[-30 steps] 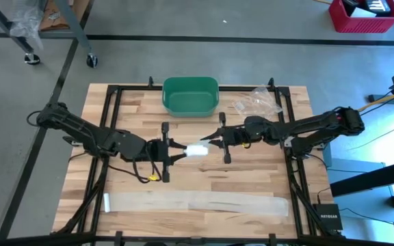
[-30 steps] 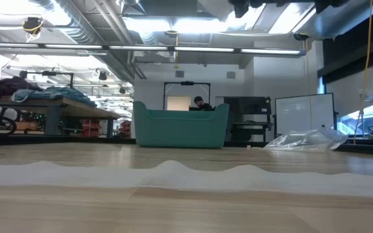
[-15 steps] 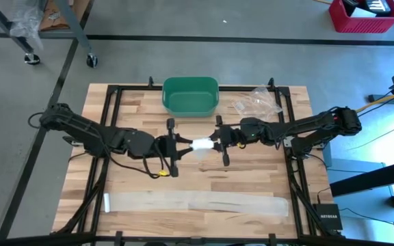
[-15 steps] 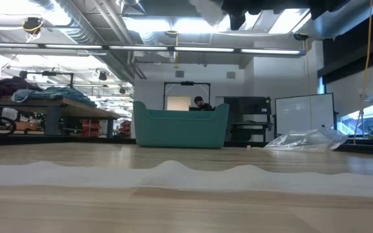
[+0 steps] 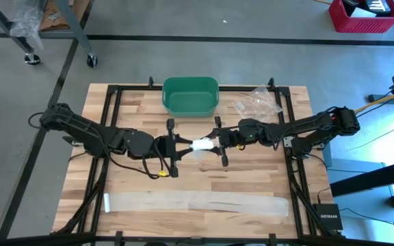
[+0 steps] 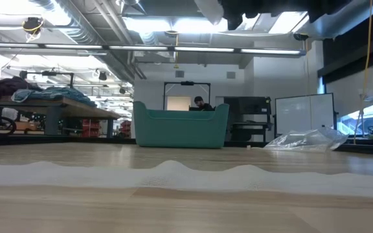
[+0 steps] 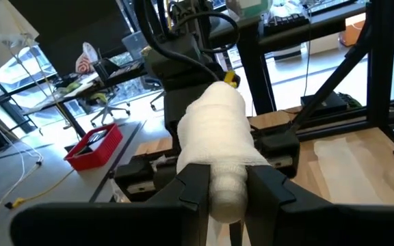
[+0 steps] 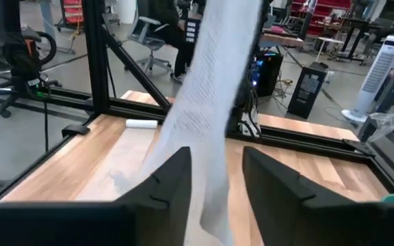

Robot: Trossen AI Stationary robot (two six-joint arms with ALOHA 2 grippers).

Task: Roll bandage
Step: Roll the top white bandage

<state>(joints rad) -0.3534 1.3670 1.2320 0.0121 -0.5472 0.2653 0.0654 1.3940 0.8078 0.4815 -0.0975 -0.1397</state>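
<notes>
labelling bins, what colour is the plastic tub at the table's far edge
Green plastic tub; high view shows it best.

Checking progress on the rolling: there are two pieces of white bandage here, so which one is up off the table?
The short roll held between the left tool and right tool at mid-table. The long strip lies flat along the table's near edge, untouched.

From the low view both arms are cut off at the top edge. The bandage roll (image 7: 219, 147) hides the right gripper (image 5: 217, 141) from the left wrist camera. The roll's near end is blurred.
</notes>
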